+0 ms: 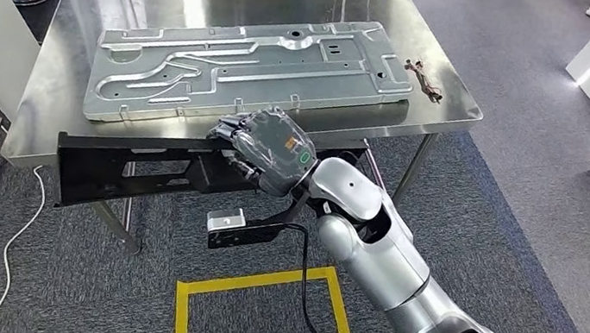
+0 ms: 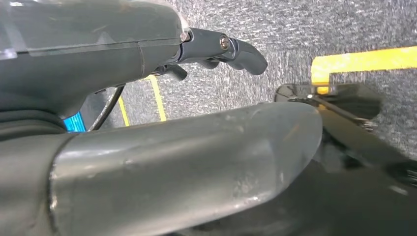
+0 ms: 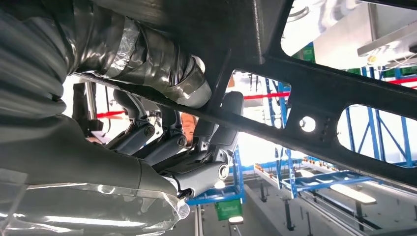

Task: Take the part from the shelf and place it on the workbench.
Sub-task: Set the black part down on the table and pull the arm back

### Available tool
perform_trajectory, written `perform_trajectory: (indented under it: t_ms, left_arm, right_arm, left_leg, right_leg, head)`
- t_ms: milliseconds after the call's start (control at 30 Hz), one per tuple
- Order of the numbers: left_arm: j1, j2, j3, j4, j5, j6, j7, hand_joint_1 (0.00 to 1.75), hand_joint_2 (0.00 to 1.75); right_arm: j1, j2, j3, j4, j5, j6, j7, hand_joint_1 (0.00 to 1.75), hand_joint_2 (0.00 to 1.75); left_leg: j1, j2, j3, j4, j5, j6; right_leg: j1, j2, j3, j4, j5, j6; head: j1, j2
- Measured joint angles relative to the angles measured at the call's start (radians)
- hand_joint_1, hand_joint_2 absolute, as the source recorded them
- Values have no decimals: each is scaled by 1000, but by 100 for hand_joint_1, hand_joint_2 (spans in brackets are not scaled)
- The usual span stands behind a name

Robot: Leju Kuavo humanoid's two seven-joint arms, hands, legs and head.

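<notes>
Steel surface [image 1: 78, 14] carries large stamped metal panel [image 1: 249, 69], long axis left-right; small rusty bracket [image 1: 424, 80] near panel's right end. Black frame part [image 1: 139, 166] held at surface's near edge, partly overhanging floor, long axis roughly left-right, far end pointing left, slightly tilted. Right arm [image 1: 399, 268] reaches forward-left from lower right. Right robot hand [image 1: 263, 149] grips part near its middle, fingers [image 3: 216, 132] wrapped round frame bar. Left robot hand [image 2: 162, 162] hangs over grey carpet, fingers open, holding nothing.
</notes>
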Motion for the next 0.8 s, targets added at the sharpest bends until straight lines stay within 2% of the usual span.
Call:
perform_trajectory:
  t_ms: [33,67,100,133,167,233,300,333,367,433,467,500,533,600,633,667,700,800]
  left_arm:
    - [0,0,1,1,0,0,0,0,0]
    - [1,1,2,2,-1,0,-1,0,0]
    - [1,3,3,3,-2,1,-2,0,0]
    - [0,5,5,4,-4,1,-3,0,0]
    - [-1,7,7,5,-5,2,-4,0,0]
    - [-4,9,11,8,-7,2,-5,0,0]
    - [-4,8,14,10,-8,2,-5,0,0]
    - [-5,8,16,10,-8,2,-5,0,0]
    - [-5,8,17,11,-9,2,-5,0,0]
    - [-7,9,19,13,-9,2,-6,0,0]
    - [-7,9,19,15,-9,1,-6,0,0]
    - [-7,8,20,17,-9,1,-6,0,0]
    - [-7,8,21,18,-9,1,-6,0,0]
    - [-6,9,23,20,-9,1,-6,0,0]
    - [-6,9,23,20,-9,1,-6,0,0]
    - [-7,9,24,20,-9,1,-6,0,0]
    - [-8,10,24,20,-10,0,-6,0,0]
    - [-11,10,24,21,-12,-3,-8,0,0]
  right_arm:
    - [-1,0,0,0,0,0,0,175,175]
    - [-2,0,-1,1,0,0,0,175,175]
    - [-5,0,-2,1,0,0,0,175,175]
    - [-9,0,-3,2,0,0,0,175,175]
    - [-13,-1,-4,2,0,0,-1,175,175]
    - [-21,-1,-6,3,0,1,-2,175,175]
    - [-30,-1,-8,2,1,1,-3,175,175]
    - [-37,-1,-9,1,1,2,-3,175,175]
    - [-42,-1,-9,1,2,2,-3,175,175]
    - [-48,-1,-10,3,2,4,-3,175,175]
    - [-48,-1,-10,4,2,4,-3,175,175]
    - [-48,-1,-10,6,3,5,-3,175,175]
    - [-49,-1,-10,7,3,5,-3,175,175]
    - [-52,-1,-10,7,3,5,-3,175,175]
    - [-54,-2,-10,8,3,6,-3,175,175]
    - [-56,-3,-10,8,4,6,-3,175,175]
    - [-58,-4,-10,9,4,6,-4,175,175]
    - [-65,-6,-12,8,5,7,-3,175,175]
  left_leg:
    - [-2,0,5,-38,42,6]
    - [-5,0,25,-104,95,15]
    - [-9,0,49,-170,134,27]
    - [-14,1,72,-226,160,39]
    - [-18,1,84,-258,169,48]
    - [-23,1,93,-279,163,56]
    - [-15,2,106,-299,165,58]
    - [-11,3,115,-310,166,60]
    - [-8,3,124,-318,165,62]
    - [-7,3,135,-320,155,65]
    - [-7,3,141,-319,149,64]
    - [-5,2,149,-317,141,62]
    - [-3,1,158,-315,131,59]
    - [1,-1,176,-306,110,48]
    - [0,-1,180,-300,98,40]
    - [-2,-2,180,-295,90,33]
    - [-3,-2,180,-293,84,27]
    - [0,0,185,-288,69,11]
  right_leg:
    - [3,1,11,0,-7,0]
    - [5,1,22,0,-15,-1]
    - [8,1,32,-1,-22,0]
    - [9,2,38,-2,-28,3]
    - [8,2,40,-3,-32,7]
    - [6,2,40,-8,-35,16]
    - [5,0,41,-2,-42,26]
    - [5,0,31,23,-54,31]
    - [3,0,6,69,-74,36]
    - [-4,0,-75,200,-117,47]
    - [-8,-1,-112,248,-122,52]
    - [-13,-1,-133,263,-106,58]
    - [-17,-1,-134,239,-69,62]
    - [-24,-4,-97,123,18,70]
    - [-25,-5,-77,68,42,69]
    - [-24,-6,-65,36,49,65]
    - [-22,-5,-61,27,41,56]
    - [-18,-3,-52,21,28,29]
  head:
    - [0,0]
    - [0,0]
    - [0,0]
    - [0,0]
    - [0,0]
    - [0,0]
    - [0,0]
    - [0,0]
    - [0,0]
    - [0,0]
    - [0,0]
    - [0,0]
    - [0,0]
    - [0,0]
    - [0,0]
    - [0,0]
    - [-1,0]
    - [-2,0]
